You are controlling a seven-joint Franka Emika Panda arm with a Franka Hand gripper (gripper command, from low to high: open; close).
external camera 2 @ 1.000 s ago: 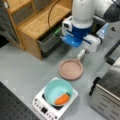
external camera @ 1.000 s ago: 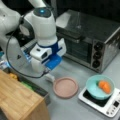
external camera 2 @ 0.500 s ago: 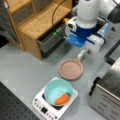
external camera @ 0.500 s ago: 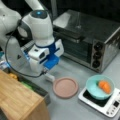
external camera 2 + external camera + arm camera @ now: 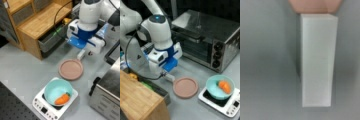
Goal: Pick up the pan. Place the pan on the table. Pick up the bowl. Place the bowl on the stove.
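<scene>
The dusty-pink pan (image 5: 185,87) (image 5: 70,69) lies flat on the grey table (image 5: 195,107) (image 5: 22,72), its short white handle (image 5: 169,77) (image 5: 81,54) pointing toward the arm. My gripper (image 5: 166,72) (image 5: 82,50) hangs right over that handle; its fingers are hidden under the blue and white hand. In the wrist view the handle (image 5: 317,60) fills the middle, with the pan's edge (image 5: 315,6) at the top and no fingers showing. The teal bowl (image 5: 216,91) (image 5: 56,90), with an orange piece (image 5: 225,86) (image 5: 62,99) inside, sits on the white stove (image 5: 230,106) (image 5: 47,110).
A silver toaster oven (image 5: 207,37) (image 5: 107,95) stands close beside the stove and pan. A wooden shelf unit (image 5: 137,100) (image 5: 37,22) with a dark bin under it stands on the pan's other side, near the arm's base.
The arm has shifted only slightly above the pan's handle. The pan on the table and the bowl on the stove have not moved.
</scene>
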